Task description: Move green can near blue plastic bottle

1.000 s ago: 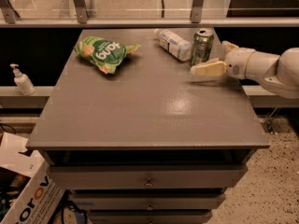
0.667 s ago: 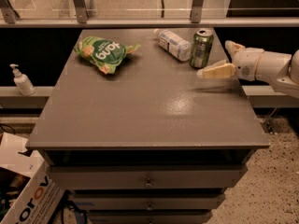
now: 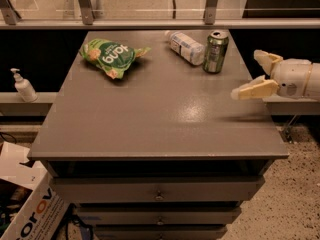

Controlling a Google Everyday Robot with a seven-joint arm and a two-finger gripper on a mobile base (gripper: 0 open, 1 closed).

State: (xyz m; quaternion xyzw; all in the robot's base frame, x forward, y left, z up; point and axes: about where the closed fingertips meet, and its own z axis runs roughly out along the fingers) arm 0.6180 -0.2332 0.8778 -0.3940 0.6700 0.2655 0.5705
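Note:
The green can (image 3: 215, 51) stands upright at the back right of the grey table (image 3: 150, 119). The blue plastic bottle (image 3: 185, 47) lies on its side just left of the can, cap toward the back; the two are close together, nearly touching. My gripper (image 3: 251, 74) is at the table's right edge, to the right of and nearer than the can. It is open and empty, with its pale fingers (image 3: 254, 89) spread apart and pointing left.
A flat green snack bag (image 3: 111, 57) lies at the back left of the table. A white pump dispenser bottle (image 3: 23, 86) stands on a ledge to the left. Drawers sit below the table top. A cardboard box (image 3: 27, 209) is on the floor at bottom left.
My gripper has pulled back to the right and toward the front, away from the can. The can and bottle have not moved.

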